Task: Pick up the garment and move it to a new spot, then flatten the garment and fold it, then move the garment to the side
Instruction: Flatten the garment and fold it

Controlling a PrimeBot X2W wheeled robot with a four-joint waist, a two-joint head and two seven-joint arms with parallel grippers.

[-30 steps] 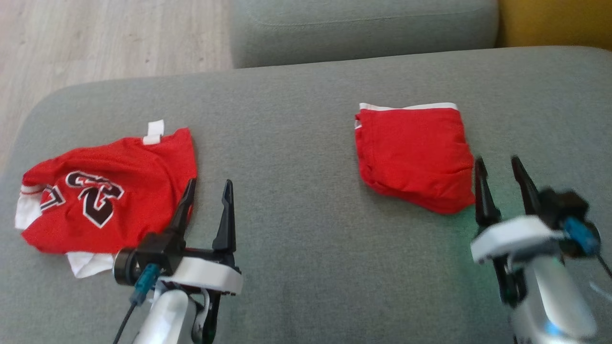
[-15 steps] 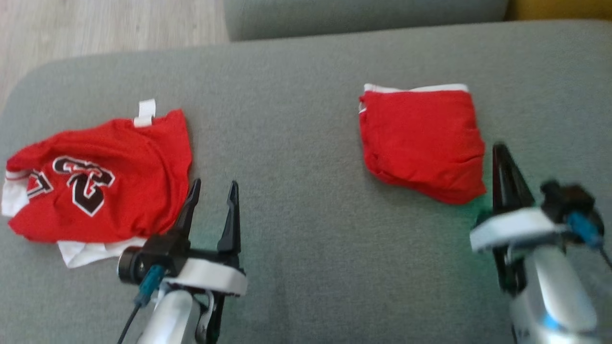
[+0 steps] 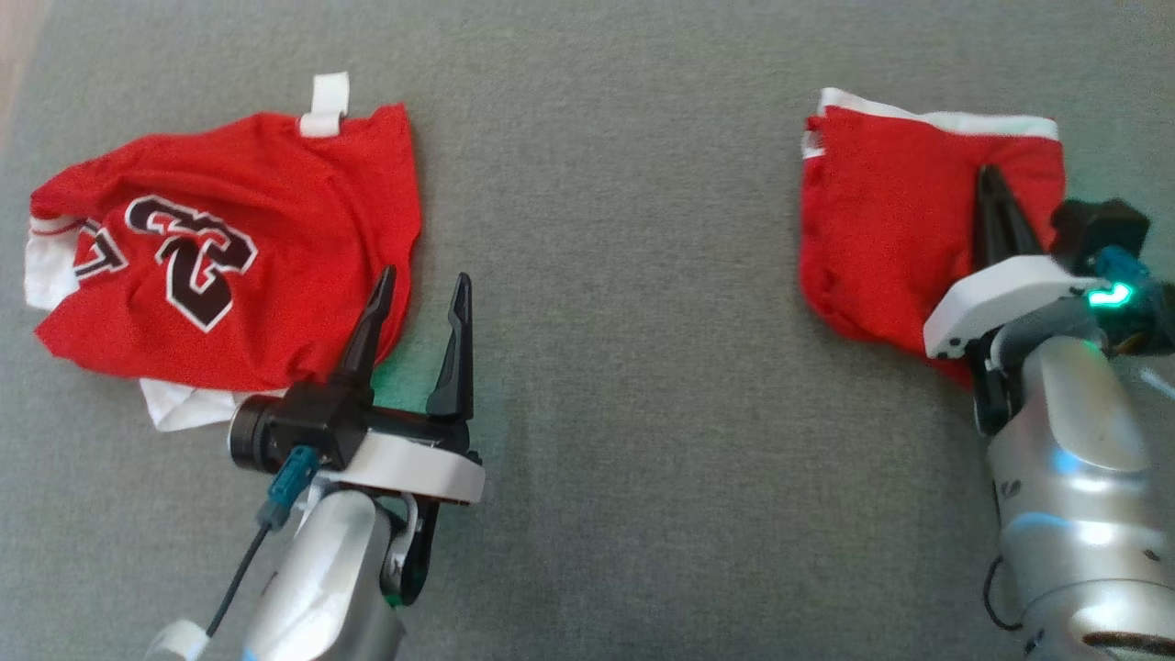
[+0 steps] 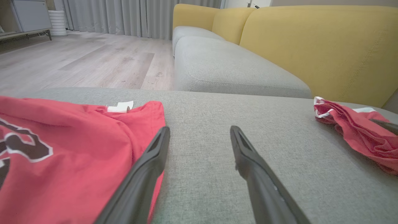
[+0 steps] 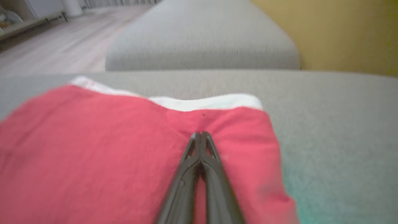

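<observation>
A crumpled red jersey [image 3: 229,257] with a black-and-white number and white trim lies at the left of the grey cushion [image 3: 624,275]; in the left wrist view the jersey [image 4: 62,149] is at the lower left. My left gripper [image 3: 426,275] is open at the jersey's right edge, its left finger over the hem and nothing between the fingers [image 4: 199,129]. A folded red garment [image 3: 881,211] with a white band lies at the right. My right gripper [image 3: 987,170] is shut, its tips [image 5: 200,133] lying over the folded garment [image 5: 93,149] near the white band.
A second grey seat cushion [image 4: 230,65] lies beyond this one, with a yellow backrest [image 4: 311,43] to its right. Wooden floor [image 4: 77,59] stretches off to the far left. Bare grey cushion separates the two garments.
The head camera has tilted down and closer. My right gripper, shut since half a second ago, has moved forward from beside the folded garment to over it. The left gripper stays by the jersey's edge.
</observation>
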